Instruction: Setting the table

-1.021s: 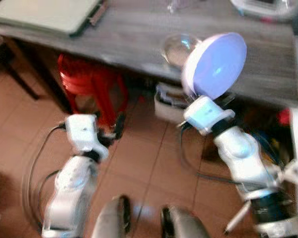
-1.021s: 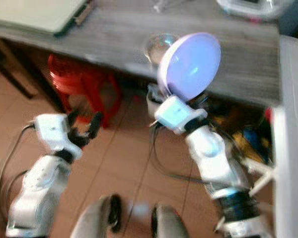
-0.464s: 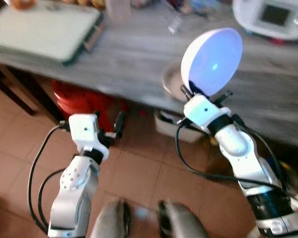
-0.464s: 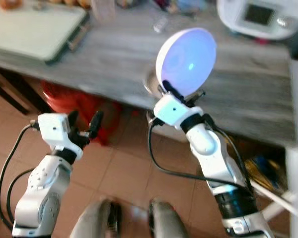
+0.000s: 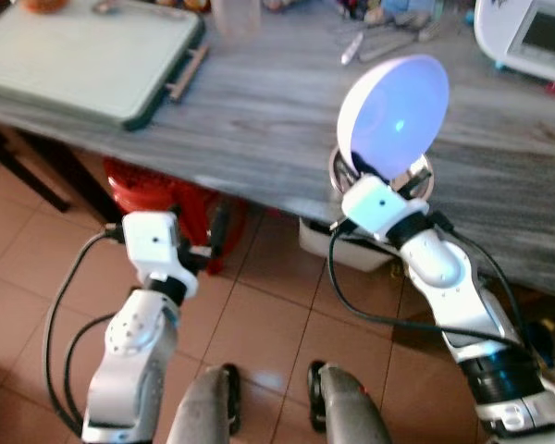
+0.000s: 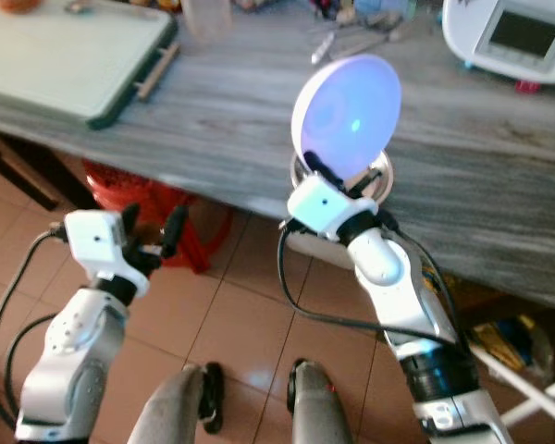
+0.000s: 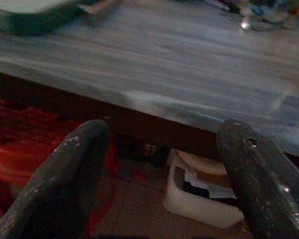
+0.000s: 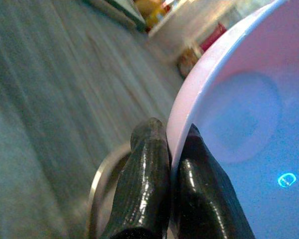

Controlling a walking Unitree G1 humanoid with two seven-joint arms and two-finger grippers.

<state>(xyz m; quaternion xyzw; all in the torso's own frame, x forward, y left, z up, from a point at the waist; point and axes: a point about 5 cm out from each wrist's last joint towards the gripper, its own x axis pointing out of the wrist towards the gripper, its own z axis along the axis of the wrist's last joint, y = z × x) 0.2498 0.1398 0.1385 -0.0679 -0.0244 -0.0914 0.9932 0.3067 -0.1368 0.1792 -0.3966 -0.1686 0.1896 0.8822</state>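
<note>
The grey table (image 5: 259, 102) is being shown across the upper frame. A white bowl (image 5: 395, 116) is being held upright at upper right, pinched by its rim in the closed right gripper (image 8: 164, 164), probably so it can be laid flat beside the metal bowl (image 6: 375, 171). The left gripper (image 7: 164, 164) is being kept wide open and empty at lower left, below the table edge.

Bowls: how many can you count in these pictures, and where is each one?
2. A white bowl is held tilted in the right gripper, pinched at its rim. A metal bowl sits on the grey table just behind it, partly hidden.
</note>
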